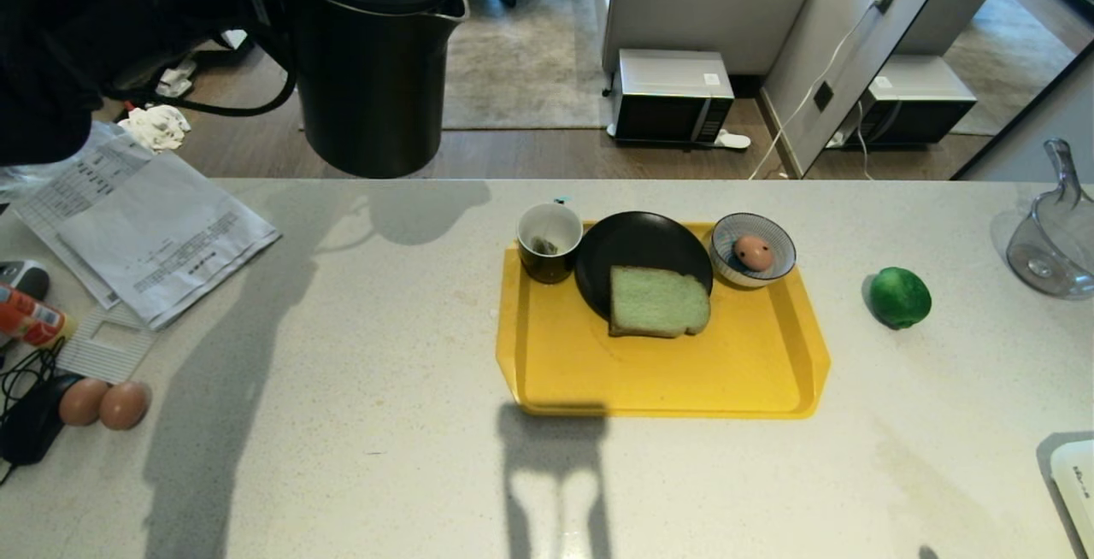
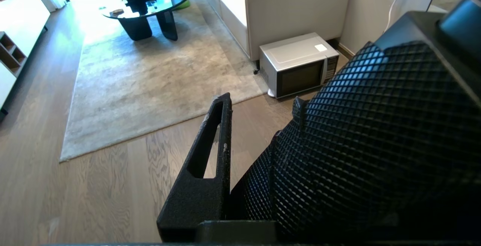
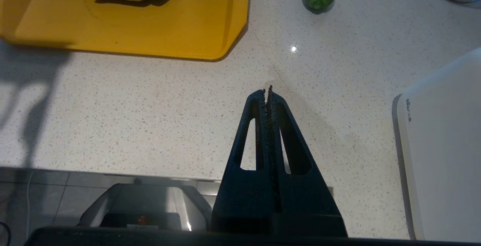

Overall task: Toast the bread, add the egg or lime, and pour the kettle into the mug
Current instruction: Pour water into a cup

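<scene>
The black kettle hangs in the air above the counter's far left edge, upright. My left gripper is shut on its textured handle; one finger shows beside it. On the yellow tray stand the mug with a tea bag inside, a black plate bearing the pale green bread, and a striped bowl holding the spotted egg. The lime lies on the counter right of the tray. My right gripper is shut and empty over the counter's near edge.
Printed papers and two plain brown eggs lie at the counter's left. A clear glass jug stands at the far right, and a white flat object at the near right. A microwave sits on the floor beyond.
</scene>
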